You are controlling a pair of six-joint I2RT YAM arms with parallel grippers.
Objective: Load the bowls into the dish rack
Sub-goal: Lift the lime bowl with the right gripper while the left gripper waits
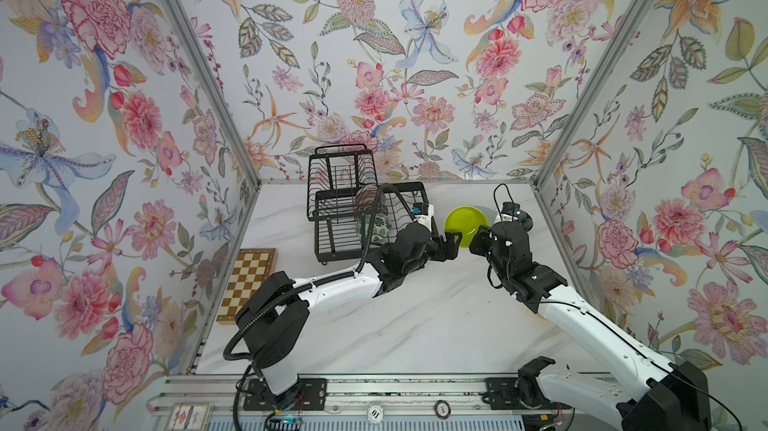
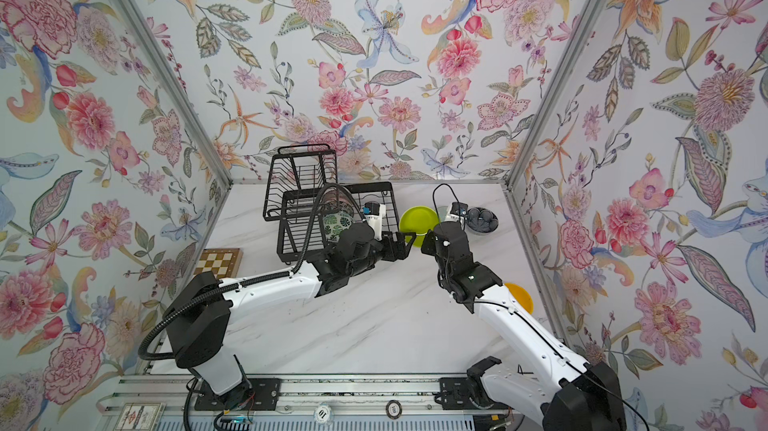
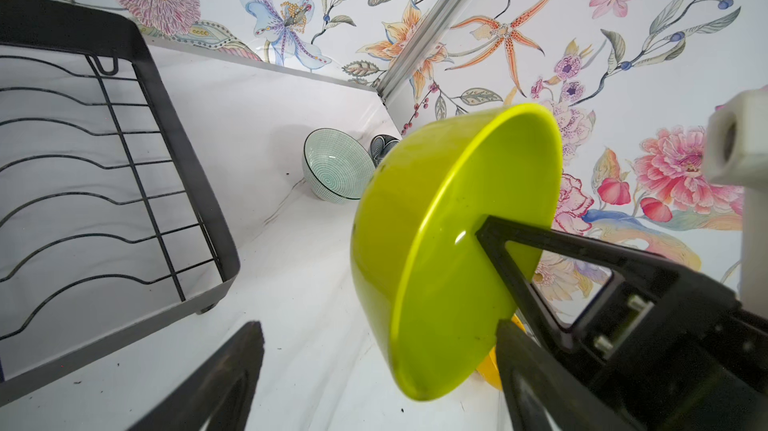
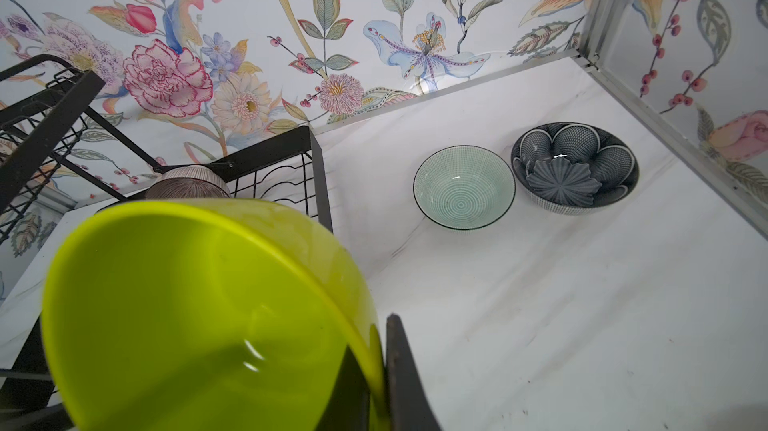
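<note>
Over the white marble tabletop, the right gripper pinched the lime green bowl by its rim, on edge just beside the dish rack, while the left gripper stood spread around it, seemingly for a handover toward the rack.

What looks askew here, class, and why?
The lime green bowl stands on edge in mid-air beside the dish rack, pinched by its rim in the right hand, with the open left hand around it. The pale celadon bowl and dark blue bowl sit upright on the table.
</note>
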